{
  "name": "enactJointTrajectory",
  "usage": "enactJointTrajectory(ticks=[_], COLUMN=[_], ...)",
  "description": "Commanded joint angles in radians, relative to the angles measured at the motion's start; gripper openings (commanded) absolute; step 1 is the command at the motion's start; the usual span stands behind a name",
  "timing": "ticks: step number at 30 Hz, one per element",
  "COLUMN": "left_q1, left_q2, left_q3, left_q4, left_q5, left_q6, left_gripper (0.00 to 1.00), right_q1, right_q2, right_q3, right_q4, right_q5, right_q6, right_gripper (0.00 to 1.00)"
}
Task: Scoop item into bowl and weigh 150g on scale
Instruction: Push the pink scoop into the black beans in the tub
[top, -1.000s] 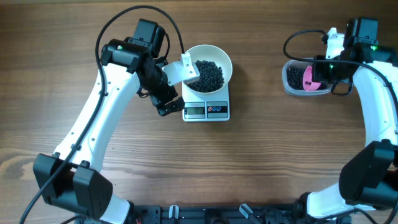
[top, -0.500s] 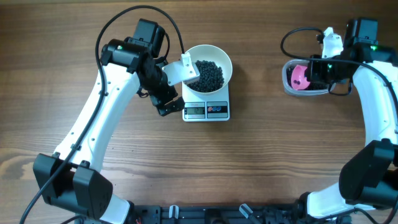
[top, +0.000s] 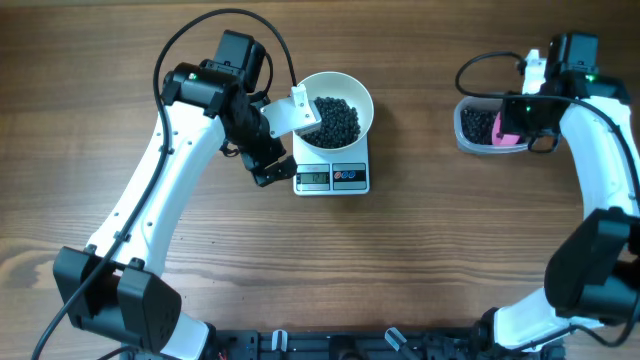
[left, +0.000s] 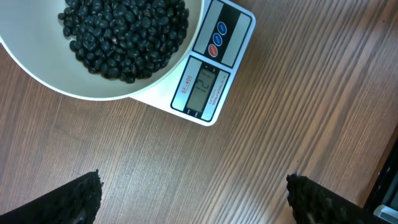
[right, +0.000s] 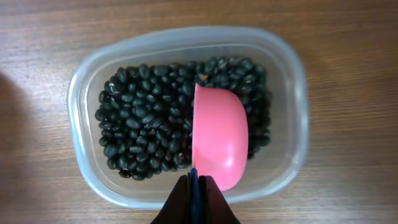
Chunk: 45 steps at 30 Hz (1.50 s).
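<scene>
Right gripper (right: 194, 190) is pinching tight on the thin handle of a pink scoop (right: 219, 143), which is sitting among black beans (right: 137, 130) in the clear tub (right: 292, 93). Left gripper (left: 193, 186) is hanging wide open, holding nothing, just beside the scale (left: 208, 87); the white bowl (left: 155, 81) is resting on it, heaped with more beans. Display digits are looking too faint to read.

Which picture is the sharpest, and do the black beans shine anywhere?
Left wrist view: sharp, the beans in the bowl show tiny white glints, and the display of the scale looks faint. Right wrist view: somewhat soft, the rim of the clear tub blurred, with a soft dark shadow on the table at the left edge. Overhead view: evenly lit, but the display is too small to read.
</scene>
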Motion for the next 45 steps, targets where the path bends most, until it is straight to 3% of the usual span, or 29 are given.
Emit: enactJointTrajectory(ticks=[1, 7, 19, 23, 32, 38, 45], left_q1=[0.005, 0.005, 0.005, 0.005, 0.005, 0.005, 0.005], left_q2=[0.013, 0.013, 0.013, 0.013, 0.013, 0.013, 0.013], left_q3=[-0.006, -0.006, -0.006, -0.006, -0.006, -0.006, -0.006], left_q4=[0.002, 0.002, 0.002, 0.002, 0.002, 0.002, 0.002], left_q5=[0.002, 0.002, 0.002, 0.002, 0.002, 0.002, 0.002], left_q6=[0.013, 0.013, 0.013, 0.013, 0.013, 0.013, 0.013], left_gripper=[1.0, 1.0, 1.0, 1.0, 1.0, 1.0, 1.0], right_q1=[0.001, 0.0, 0.0, 0.001, -0.002, -0.035, -0.169], right_q2=[0.051, 0.074, 0.074, 0.074, 0.075, 0.075, 0.074], right_q3=[-0.027, -0.027, -0.027, -0.027, -0.027, -0.027, -0.027], right_q4=[-0.028, -0.016, 0.111, 0.051, 0.172, 0.108, 0.064], right_q5=[-0.126, -0.273, -0.276, -0.359, -0.285, -0.287, -0.545], right_q6=[0.012, 0.011, 0.101, 0.132, 0.194, 0.176, 0.074], right_gripper=[0.04, 0.04, 0.04, 0.04, 0.04, 0.04, 0.04])
